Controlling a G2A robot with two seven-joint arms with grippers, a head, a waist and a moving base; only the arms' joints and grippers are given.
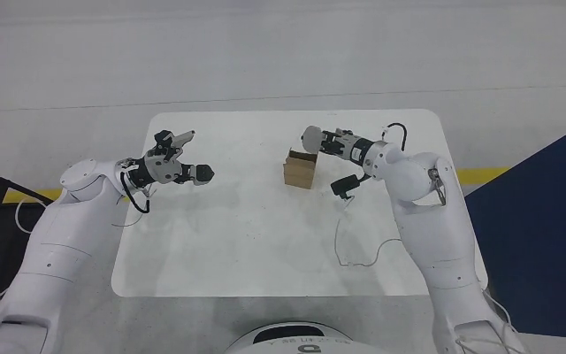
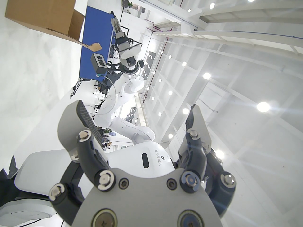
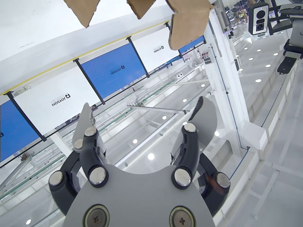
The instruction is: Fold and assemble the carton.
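A small brown carton [image 1: 299, 169] stands on the white table [image 1: 248, 248], right of its middle, with its flaps loose; in the left wrist view one carton [image 2: 40, 10] flap juts out sideways. My right gripper [image 1: 309, 139] hovers just beyond the carton's far top edge, open and holding nothing. The right wrist view has the gripper [image 3: 144, 109] a short way off the carton's [image 3: 187, 12] open flaps. My left gripper [image 1: 195, 155] hangs over the table's left part, well away from the carton, open and empty, its jaws [image 2: 137, 109] spread wide.
A thin white cable [image 1: 347, 252] trails over the table beside the right arm. A blue panel [image 1: 531, 239] stands off the table's right side. Bare tabletop lies between the left gripper and the carton.
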